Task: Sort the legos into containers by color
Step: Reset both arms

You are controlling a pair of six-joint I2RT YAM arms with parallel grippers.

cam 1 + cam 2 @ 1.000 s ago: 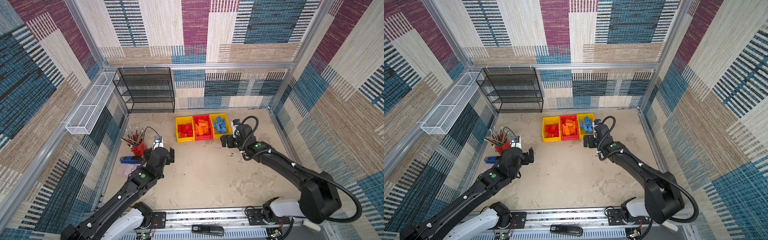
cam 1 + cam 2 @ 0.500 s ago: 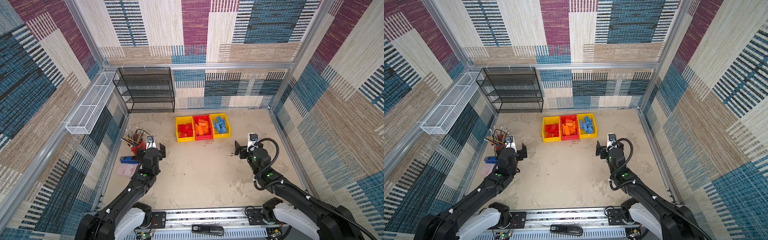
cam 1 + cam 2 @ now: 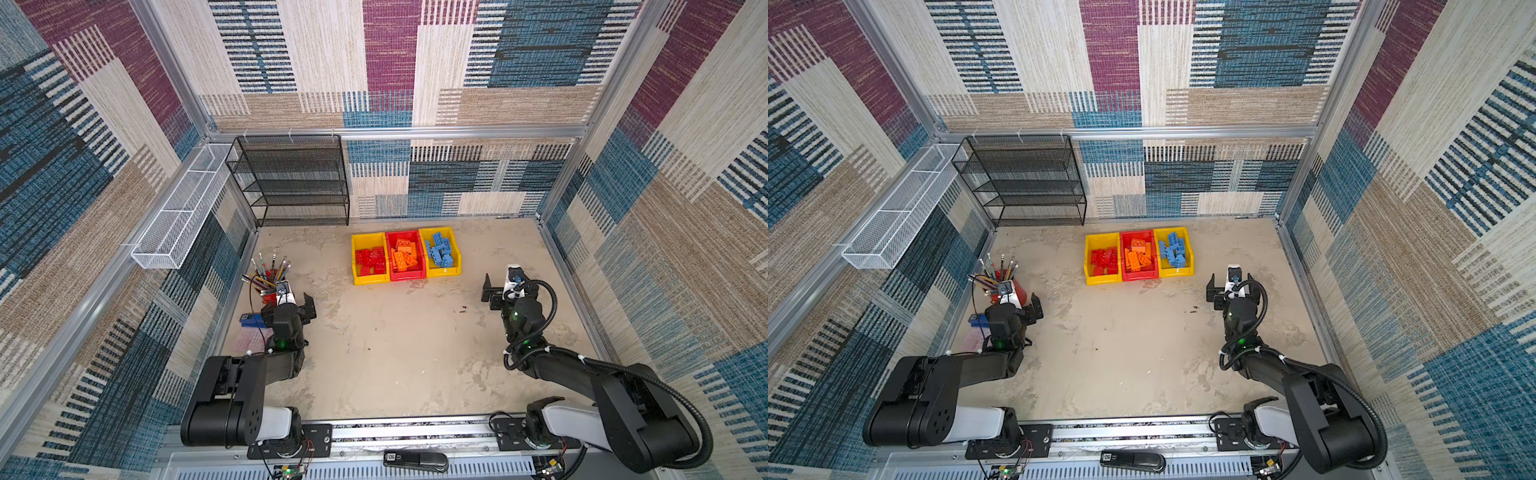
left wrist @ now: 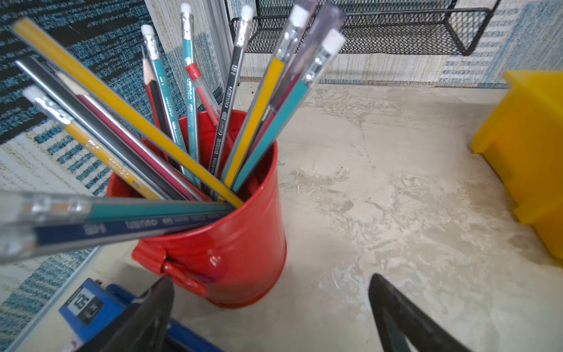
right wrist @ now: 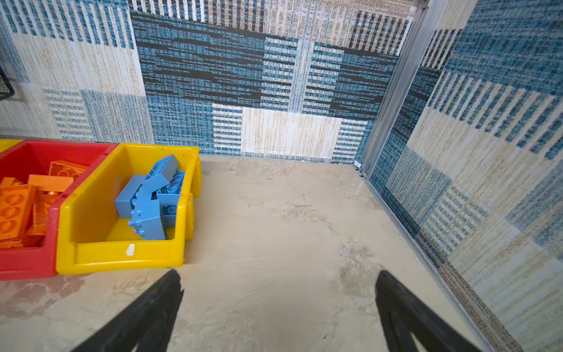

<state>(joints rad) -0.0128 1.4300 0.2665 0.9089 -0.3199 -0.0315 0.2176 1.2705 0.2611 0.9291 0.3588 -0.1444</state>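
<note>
Containers (image 3: 406, 277): three bins joined in a row on the tabletop (image 3: 395, 353); yellow, red, yellow.
Red legos (image 3: 371, 261): piled in the yellow end bin of the containers.
Orange legos (image 3: 404, 258): piled in the red middle bin.
Blue legos (image 5: 152, 198): piled in the yellow bin at the other end.
Left end effector (image 4: 271, 278): jaws spread wide, nothing between them; it hovers well apart from the containers, off their red-lego end, on the robot's side.
Right end effector (image 5: 277, 272): jaws spread wide, holding nothing; it is near the containers, just off the front corner of the blue-lego bin.
Pencil cup (image 4: 243, 237): red, full of pencils, well apart from the containers, off their red-lego end.
Stapler (image 4: 88, 307): blue, farther from the containers than the cup.
</note>
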